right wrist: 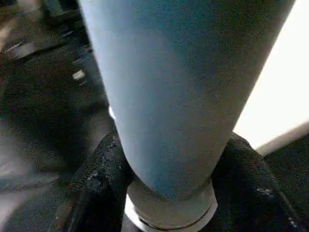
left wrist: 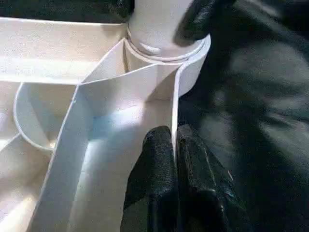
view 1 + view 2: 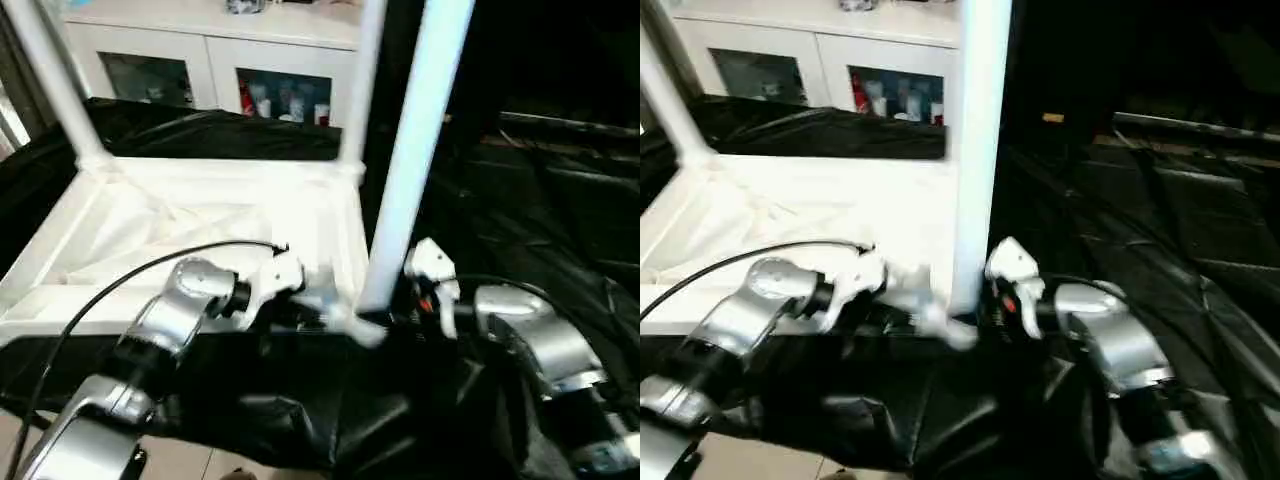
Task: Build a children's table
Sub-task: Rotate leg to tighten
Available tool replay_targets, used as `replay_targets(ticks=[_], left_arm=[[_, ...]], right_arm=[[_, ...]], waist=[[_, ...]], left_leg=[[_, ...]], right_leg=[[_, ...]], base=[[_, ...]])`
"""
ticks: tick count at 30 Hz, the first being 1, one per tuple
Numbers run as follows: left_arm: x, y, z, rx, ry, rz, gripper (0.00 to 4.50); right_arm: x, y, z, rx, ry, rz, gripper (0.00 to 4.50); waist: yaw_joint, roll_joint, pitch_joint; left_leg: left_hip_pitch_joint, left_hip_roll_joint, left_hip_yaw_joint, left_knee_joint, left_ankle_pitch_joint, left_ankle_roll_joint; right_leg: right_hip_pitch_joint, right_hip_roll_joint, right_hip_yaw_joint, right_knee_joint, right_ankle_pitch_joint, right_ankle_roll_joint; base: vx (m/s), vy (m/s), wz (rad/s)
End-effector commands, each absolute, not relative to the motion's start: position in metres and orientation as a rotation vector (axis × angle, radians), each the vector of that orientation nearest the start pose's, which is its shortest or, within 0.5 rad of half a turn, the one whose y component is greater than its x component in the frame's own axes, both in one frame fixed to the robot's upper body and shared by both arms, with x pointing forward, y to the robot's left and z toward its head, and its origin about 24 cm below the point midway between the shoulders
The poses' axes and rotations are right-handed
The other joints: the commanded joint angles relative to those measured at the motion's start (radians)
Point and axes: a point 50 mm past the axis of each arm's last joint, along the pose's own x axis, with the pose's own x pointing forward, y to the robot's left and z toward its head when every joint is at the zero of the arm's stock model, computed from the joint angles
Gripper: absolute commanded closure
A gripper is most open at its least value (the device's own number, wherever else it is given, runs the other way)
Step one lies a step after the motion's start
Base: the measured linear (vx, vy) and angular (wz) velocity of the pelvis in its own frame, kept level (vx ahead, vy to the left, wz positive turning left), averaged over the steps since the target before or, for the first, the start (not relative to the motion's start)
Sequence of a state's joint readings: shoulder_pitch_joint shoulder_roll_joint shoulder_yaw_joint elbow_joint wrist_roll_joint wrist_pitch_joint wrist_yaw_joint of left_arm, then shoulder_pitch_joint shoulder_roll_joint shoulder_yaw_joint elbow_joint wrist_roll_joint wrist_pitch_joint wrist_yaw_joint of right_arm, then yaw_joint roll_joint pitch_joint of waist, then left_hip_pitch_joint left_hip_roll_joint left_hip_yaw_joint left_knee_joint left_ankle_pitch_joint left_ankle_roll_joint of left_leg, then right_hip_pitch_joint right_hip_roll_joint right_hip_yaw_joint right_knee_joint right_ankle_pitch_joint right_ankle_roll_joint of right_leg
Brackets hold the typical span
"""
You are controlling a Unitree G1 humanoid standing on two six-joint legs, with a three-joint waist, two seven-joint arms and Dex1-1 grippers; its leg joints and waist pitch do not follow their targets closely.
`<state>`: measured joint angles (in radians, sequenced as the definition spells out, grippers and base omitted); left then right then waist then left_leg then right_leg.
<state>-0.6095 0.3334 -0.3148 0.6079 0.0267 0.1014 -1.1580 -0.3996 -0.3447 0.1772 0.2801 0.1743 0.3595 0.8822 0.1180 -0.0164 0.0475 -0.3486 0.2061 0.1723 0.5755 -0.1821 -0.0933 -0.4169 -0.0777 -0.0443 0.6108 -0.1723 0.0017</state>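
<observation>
Where black sheeting (image 3: 300,410) covers the surface, cabinet (image 3: 210,50) behind.

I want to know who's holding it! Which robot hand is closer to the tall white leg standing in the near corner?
Right. The right hand grips the tall white tubular leg; the left hand pinches the white plastic tabletop's rim beside it.
</observation>
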Motion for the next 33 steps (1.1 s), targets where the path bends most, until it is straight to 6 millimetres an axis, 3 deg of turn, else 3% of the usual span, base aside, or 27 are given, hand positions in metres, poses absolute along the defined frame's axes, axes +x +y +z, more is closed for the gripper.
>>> replay_targets(ticks=[1, 2, 4, 6, 8, 13, 14, 16, 18, 19, 21, 23, 26, 28, 33], left_arm=[[0.329, 0.111, 0.049, 0.353, 0.396, -1.18, 4.5], [0.33, 0.109, 0.048, 0.351, 0.401, -1.154, 4.5], [0.335, 0.1, 0.045, 0.35, 0.406, -1.08, 4.5], [0.338, 0.091, 0.045, 0.334, 0.4, -1.034, 4.5], [0.34, 0.08, 0.045, 0.318, 0.393, -1.018, 4.5], [0.339, 0.065, 0.046, 0.31, 0.375, -1.044, 4.5], [0.339, 0.065, 0.046, 0.311, 0.373, -1.051, 4.5], [0.338, 0.068, 0.047, 0.312, 0.375, -1.08, 4.5], [0.338, 0.071, 0.047, 0.316, 0.381, -1.094, 4.5], [0.337, 0.075, 0.047, 0.321, 0.386, -1.114, 4.5], [0.336, 0.079, 0.047, 0.326, 0.392, -1.13, 4.5], [0.334, 0.086, 0.046, 0.33, 0.409, -1.173, 4.5], [0.331, 0.094, 0.047, 0.34, 0.42, -1.238, 4.5], [0.327, 0.1, 0.048, 0.341, 0.423, -1.31, 4.5], [0.311, 0.115, 0.053, 0.316, 0.475, -1.514, 4.5]], right_arm=[[0.308, -0.138, 0.037, -0.077, 0.433, 0.795, 2.51], [0.309, -0.137, 0.034, -0.065, 0.435, 0.75, 2.52], [0.313, -0.13, 0.027, -0.036, 0.447, 0.613, 2.52], [0.317, -0.122, 0.022, -0.003, 0.459, 0.514, 2.53], [0.317, -0.109, 0.02, 0.02, 0.467, 0.495, 2.54], [0.317, -0.086, 0.025, 0.045, 0.438, 0.56, 2.54], [0.318, -0.086, 0.027, 0.051, 0.431, 0.566, 2.19], [0.32, -0.089, 0.03, 0.062, 0.417, 0.592, 1.84], [0.32, -0.092, 0.032, 0.054, 0.414, 0.618, 1.82], [0.32, -0.095, 0.035, 0.034, 0.405, 0.655, 1.75], [0.318, -0.099, 0.038, 0.022, 0.395, 0.704, 1.43], [0.312, -0.107, 0.045, -0.025, 0.373, 0.836, 1.43], [0.302, -0.117, 0.049, -0.081, 0.371, 0.959, 1.43], [0.295, -0.125, 0.053, -0.107, 0.376, 1.05, 1.43], [0.281, -0.141, 0.057, -0.167, 0.411, 1.19, 1.43]], waist=[[-0.005, -0.015, -0.052], [-0.008, -0.016, -0.054], [-0.014, -0.011, -0.055], [-0.016, -0.013, -0.056], [-0.015, -0.007, -0.057], [-0.016, -0.008, -0.058], [-0.015, -0.009, -0.058], [-0.015, -0.006, -0.056], [-0.015, -0.004, -0.057], [-0.014, 0.001, -0.058], [-0.013, 0.001, -0.059], [-0.01, 0.004, -0.06], [-0.002, -0.001, -0.061], [0.001, 0.001, -0.06], [0.001, 0.003, -0.06]], left_leg=[[-0.007, 0.006, -0.004, -0.073, -0.258, -0.022], [-0.01, 0.006, -0.005, -0.073, -0.25, -0.024], [-0.003, 0.008, -0.003, -0.071, -0.259, -0.018], [-0.004, 0.005, -0.001, -0.071, -0.253, -0.017], [-0.003, 0.006, -0.002, -0.072, -0.257, -0.02], [-0.003, 0.006, -0.001, -0.073, -0.263, -0.009], [-0.003, 0.006, -0.002, -0.074, -0.27, -0.008], [-0.003, 0.007, -0.003, -0.076, -0.288, -0.008], [-0.003, 0.007, -0.004, -0.076, -0.293, -0.005], [-0.004, 0.008, -0.004, -0.075, -0.291, -0.004], [-0.005, 0.009, -0.004, -0.074, -0.276, -0.002], [-0.006, 0.008, -0.004, -0.073, -0.254, 0.002], [-0.006, 0.008, -0.001, -0.07, -0.23, 0.017], [-0.007, 0.013, 0.001, -0.069, -0.234, 0.032], [-0.006, 0.018, 0.002, -0.07, -0.23, 0.03]], right_leg=[[0.049, -0.055, 0.027, -0.097, -0.478, -0.095], [0.052, -0.056, 0.027, -0.096, -0.479, -0.088], [0.043, -0.053, 0.032, -0.097, -0.437, -0.1], [0.046, -0.051, 0.032, -0.096, -0.41, -0.108], [0.044, -0.052, 0.032, -0.095, -0.408, -0.109], [0.047, -0.049, 0.033, -0.094, -0.358, -0.118], [0.049, -0.05, 0.032, -0.094, -0.365, -0.118], [0.048, -0.053, 0.032, -0.098, -0.391, -0.112], [0.049, -0.052, 0.033, -0.098, -0.393, -0.11], [0.051, -0.052, 0.033, -0.097, -0.375, -0.114], [0.053, -0.05, 0.033, -0.093, -0.323, -0.131], [0.058, -0.05, 0.033, -0.088, -0.278, -0.146], [0.065, -0.05, 0.032, -0.086, -0.24, -0.159], [0.062, -0.052, 0.034, -0.085, -0.24, -0.169], [0.059, -0.051, 0.032, -0.08, -0.221, -0.196]], base=[[0.0, 0.0, 0.0], [0.0, 0.0, 0.0], [0.0, 0.0, 0.0], [0.0, 0.0, 0.0], [0.0, 0.0, 0.0], [0.0, 0.0, 0.0], [0.0, 0.0, 0.0], [0.0, 0.0, 0.0], [0.0, 0.0, 0.0], [0.0, 0.0, 0.0], [0.0, 0.0, 0.0], [0.0, 0.0, 0.0], [0.0, 0.0, 0.0], [0.0, 0.0, 0.0], [0.0, 0.0, 0.0]])
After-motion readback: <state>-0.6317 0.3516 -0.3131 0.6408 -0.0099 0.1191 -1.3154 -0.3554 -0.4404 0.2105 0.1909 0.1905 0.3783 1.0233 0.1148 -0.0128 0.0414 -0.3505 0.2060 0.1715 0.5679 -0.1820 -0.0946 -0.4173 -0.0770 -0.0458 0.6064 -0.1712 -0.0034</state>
